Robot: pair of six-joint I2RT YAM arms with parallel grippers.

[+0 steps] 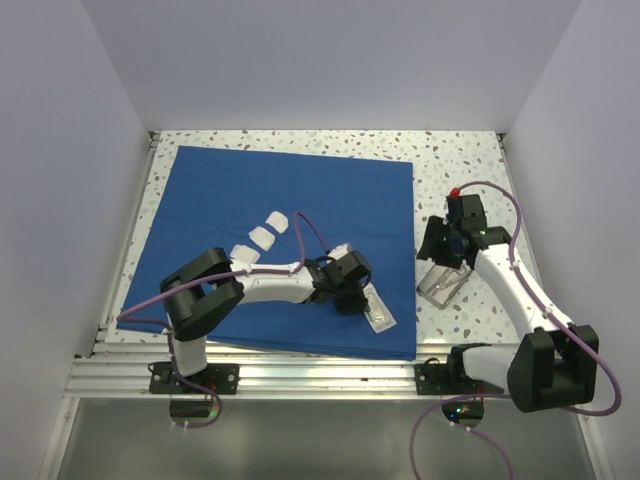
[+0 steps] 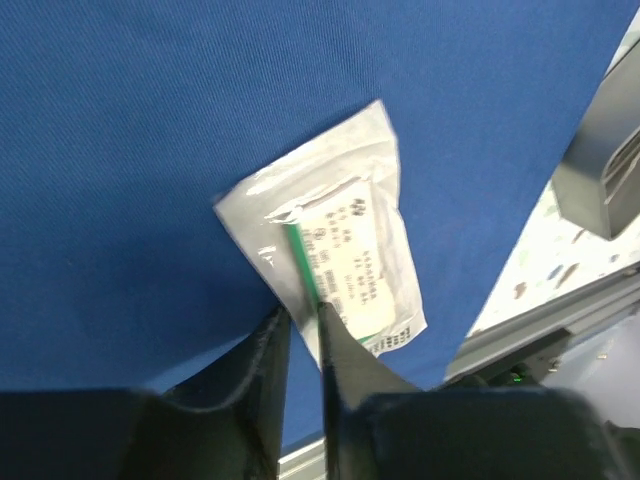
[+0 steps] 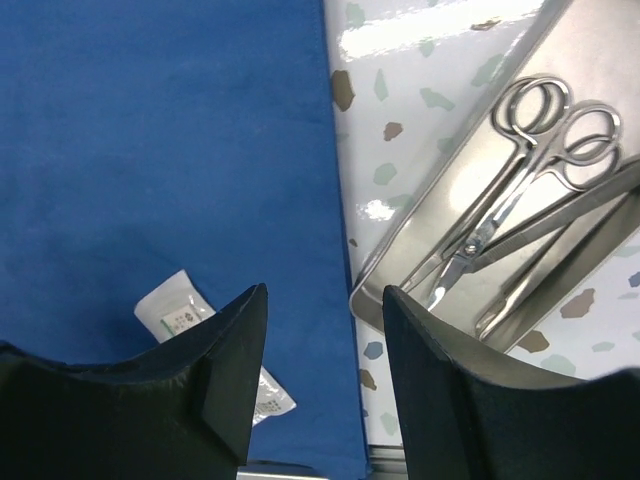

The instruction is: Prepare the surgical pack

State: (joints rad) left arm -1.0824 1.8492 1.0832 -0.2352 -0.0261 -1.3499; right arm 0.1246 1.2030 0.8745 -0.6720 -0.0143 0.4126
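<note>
The royal-blue drape [image 1: 290,200] lies spread on the table. Three white gauze squares [image 1: 262,237] sit in a row on it. The clear packet [image 1: 380,314] with a printed label lies near the drape's front right corner. My left gripper [image 1: 362,296] is at its near end. In the left wrist view the gripper [image 2: 303,312] is nearly closed, pinching the edge of the packet [image 2: 345,250]. My right gripper [image 3: 325,292] is open and empty, over the drape's right edge beside the silver tray [image 3: 400,260]. The tray holds steel scissors [image 3: 520,170] and another instrument.
The tray [image 1: 443,287] sits on the speckled tabletop right of the drape, under my right gripper [image 1: 445,262]. The packet [image 3: 175,305] shows partly behind the right gripper's finger. White walls enclose the table; an aluminium rail [image 1: 300,372] runs along the front edge.
</note>
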